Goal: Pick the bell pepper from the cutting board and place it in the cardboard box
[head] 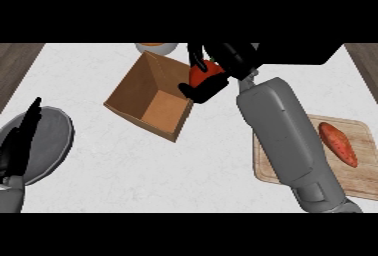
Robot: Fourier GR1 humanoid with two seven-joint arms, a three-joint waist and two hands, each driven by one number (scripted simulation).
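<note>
A red bell pepper [201, 75] is held in my right hand [221, 62], whose fingers and thumb curl round it just past the right wall of the open cardboard box [151, 97]. The pepper hangs at the box's upper right rim, partly hidden by the hand. The box lies tilted on the white counter with its brown inside showing. At the right, under my right forearm, lies the wooden cutting board [354, 150]. My left hand [22, 135] rests at the left edge with straight fingers pointing up.
A sweet potato [338, 144] lies on the cutting board. A grey round plate [55, 137] sits behind my left hand. An orange-filled bowl [156, 47] shows at the top edge behind the box. Dark wood strips border the counter left and right.
</note>
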